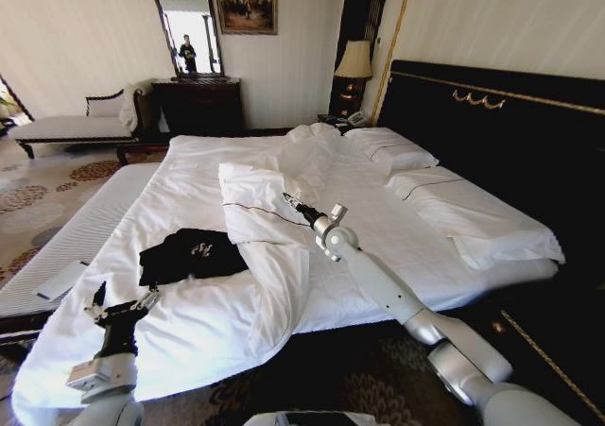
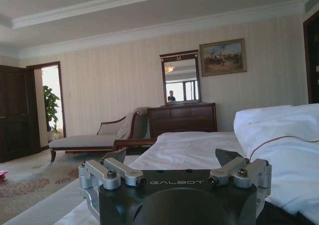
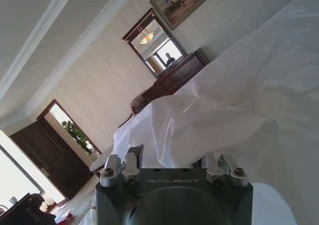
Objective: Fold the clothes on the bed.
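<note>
Left tool gapes wide near the black T-shirt [image 1: 192, 254], right tool [image 1: 288, 199] half open beyond it.

Hotel-style bedroom — large bed [image 1: 189, 332], chaise longue [image 1: 66, 127], dresser mirror [image 1: 188, 31]

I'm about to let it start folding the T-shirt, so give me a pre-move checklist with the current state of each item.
1. T-shirt lies flat on the bed: ok, it is fairly spread out.
2. Shirt free of bedding: ok, it rests on top, beside the folded duvet.
3. Left pincer open: ok, hovering near the bed's edge, short of the shirt.
4. Right pincer free of the duvet: cannot tell.
5. Right pincer near the shirt: not ok, it is over the duvet.
</note>
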Motion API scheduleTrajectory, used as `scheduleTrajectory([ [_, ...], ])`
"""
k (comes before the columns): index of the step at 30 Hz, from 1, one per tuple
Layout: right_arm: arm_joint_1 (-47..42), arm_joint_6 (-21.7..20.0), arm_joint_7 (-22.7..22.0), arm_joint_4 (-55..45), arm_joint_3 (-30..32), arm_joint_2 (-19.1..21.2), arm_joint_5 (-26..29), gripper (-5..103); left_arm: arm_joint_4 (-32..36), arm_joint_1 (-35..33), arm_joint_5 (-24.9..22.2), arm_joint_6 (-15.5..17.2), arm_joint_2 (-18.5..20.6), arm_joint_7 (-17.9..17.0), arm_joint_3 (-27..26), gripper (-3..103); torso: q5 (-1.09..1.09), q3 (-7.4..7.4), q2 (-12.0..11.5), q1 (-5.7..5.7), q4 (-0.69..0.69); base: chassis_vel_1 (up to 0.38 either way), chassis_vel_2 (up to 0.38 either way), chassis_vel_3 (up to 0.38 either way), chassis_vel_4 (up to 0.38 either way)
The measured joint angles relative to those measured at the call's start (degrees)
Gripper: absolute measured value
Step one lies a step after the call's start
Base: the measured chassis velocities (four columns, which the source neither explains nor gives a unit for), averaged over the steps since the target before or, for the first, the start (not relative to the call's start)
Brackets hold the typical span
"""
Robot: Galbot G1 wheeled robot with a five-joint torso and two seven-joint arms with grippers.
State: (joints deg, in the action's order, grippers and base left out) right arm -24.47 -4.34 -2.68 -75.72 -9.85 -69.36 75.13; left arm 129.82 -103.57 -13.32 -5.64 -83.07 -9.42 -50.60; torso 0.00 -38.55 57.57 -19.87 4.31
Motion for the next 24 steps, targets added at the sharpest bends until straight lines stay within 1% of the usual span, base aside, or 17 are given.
scheduleTrajectory([
  [3,-1.11,0.23,-0.20,-0.68,0.55,0.27,-0.45,39,-0.30,0.28,0.03,-0.02,0.00,0.00,0.24,100,0.00,0.00,0.00,0.00,0.00,0.000,0.000,0.000,0.000],
  [5,-1.37,0.26,-0.23,-0.92,0.70,0.38,-0.52,39,-0.33,0.32,0.04,-0.03,0.00,0.00,0.30,100,0.00,0.00,0.00,0.00,0.00,0.000,0.000,0.000,0.000],
  [8,-2.65,0.58,-0.29,-2.19,1.54,1.12,-0.96,24,-0.53,0.51,0.13,-0.07,-0.06,0.00,0.59,100,0.00,0.00,0.00,0.00,0.00,0.000,0.000,0.000,0.000],
  [9,-2.65,0.58,-0.29,-2.19,1.54,1.12,-0.96,24,-0.53,0.51,0.13,-0.07,-0.06,0.00,0.59,100,0.00,0.00,0.00,0.00,0.00,0.000,0.000,0.000,0.000],
  [10,-2.93,0.66,-0.33,-2.45,1.76,1.29,-1.03,18,-0.57,0.56,0.16,-0.08,-0.07,0.00,0.66,100,0.00,0.00,0.00,0.00,0.00,0.000,0.000,0.000,0.000],
  [11,-3.21,0.73,-0.41,-2.69,2.02,1.44,-1.07,18,-0.61,0.61,0.19,-0.09,-0.10,0.00,0.73,100,0.00,0.00,0.00,0.00,0.00,0.000,0.000,0.000,0.000],
  [13,-4.04,1.00,-0.90,-3.52,2.95,1.81,-1.14,8,-0.67,0.72,0.34,-0.10,-0.23,0.00,0.97,100,0.01,0.00,0.00,0.00,0.00,0.000,0.000,0.000,0.000],
  [14,-4.04,1.00,-0.90,-3.52,2.95,1.81,-1.14,8,-0.67,0.72,0.34,-0.10,-0.23,0.00,0.97,100,0.01,0.00,0.00,0.00,0.00,0.000,0.000,0.000,0.000],
  [15,-4.51,1.13,-1.09,-4.04,3.42,2.06,-1.19,3,-0.67,0.74,0.40,-0.11,-0.30,0.00,1.08,100,0.01,0.00,0.00,0.00,0.00,0.000,0.000,0.000,0.000],
  [16,-5.21,1.29,-1.26,-4.79,4.06,2.53,-1.30,1,-0.66,0.76,0.46,-0.11,-0.37,0.00,1.17,100,0.00,0.00,0.00,0.00,-0.01,0.000,0.000,0.000,0.000],
  [18,-5.45,1.34,-1.32,-5.06,4.28,2.69,-1.33,1,-0.64,0.76,0.47,-0.11,-0.39,0.00,1.19,100,0.00,0.00,0.00,0.00,0.00,0.000,0.000,0.000,0.000],
  [22,-8.11,1.70,-2.32,-8.35,7.05,4.03,-1.47,0,-0.20,0.71,0.50,-0.12,-0.53,-0.03,1.27,100,0.01,0.00,0.00,0.00,0.00,0.000,0.000,0.000,0.000],
  [24,-8.11,1.70,-2.32,-8.35,7.05,4.03,-1.47,0,-0.20,0.71,0.50,-0.12,-0.53,-0.03,1.27,100,0.01,0.00,0.00,0.00,0.00,0.000,0.000,0.000,0.000],
])
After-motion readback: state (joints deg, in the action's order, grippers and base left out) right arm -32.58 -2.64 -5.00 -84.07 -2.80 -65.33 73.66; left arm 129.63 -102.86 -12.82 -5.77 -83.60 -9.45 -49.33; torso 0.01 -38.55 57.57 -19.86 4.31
